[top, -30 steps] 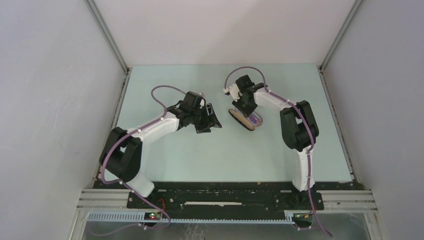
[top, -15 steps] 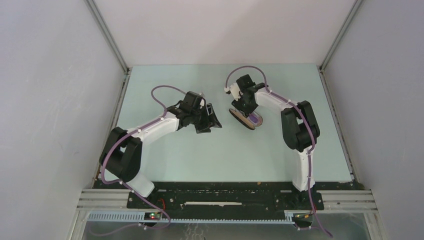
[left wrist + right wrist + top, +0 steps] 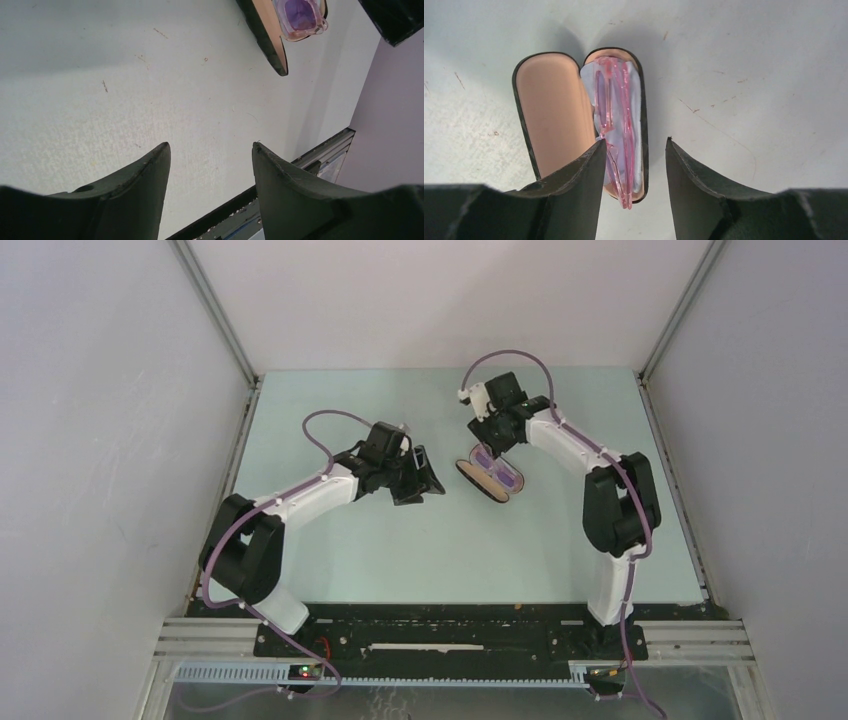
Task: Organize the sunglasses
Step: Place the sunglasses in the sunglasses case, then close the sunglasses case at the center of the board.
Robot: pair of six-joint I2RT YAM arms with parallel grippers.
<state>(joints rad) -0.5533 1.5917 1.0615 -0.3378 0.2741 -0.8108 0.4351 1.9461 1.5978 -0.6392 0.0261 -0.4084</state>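
The right tool [image 3: 635, 142] hangs over the open case with its two dark fingers spread and nothing pinched between them. Directly below it lies the black oblong case with tan lining [image 3: 551, 110], opened flat in two halves. The slim sunglasses with a thin purplish-pink frame [image 3: 616, 115] rest folded in the case's right half, on top of a small light blue cloth [image 3: 636, 100]. The left half shows only bare tan lining. From the wrist view, the near end of the frame runs past the tip of the tool's left finger [image 3: 589, 165]; whether they touch cannot be told.

In the overhead view the right tool [image 3: 488, 450] is at the far end of the case [image 3: 482, 480], which lies slanted near the middle of the pale green bench [image 3: 400, 550]. The sunglasses [image 3: 507, 477] are on its right side.

The left tool [image 3: 425, 478] sits just left of the case, apart from it, with its fingers also spread and empty [image 3: 210, 150]. Its camera catches one end of the case [image 3: 267, 35] and a purple-tinted lens [image 3: 300, 15] at the top edge.

Bare bench surface lies open on all sides of the case, widest toward the near edge. Metal rails [image 3: 665, 480] border the bench, and grey-white wall panels [image 3: 100, 440] stand at the left, right and back.
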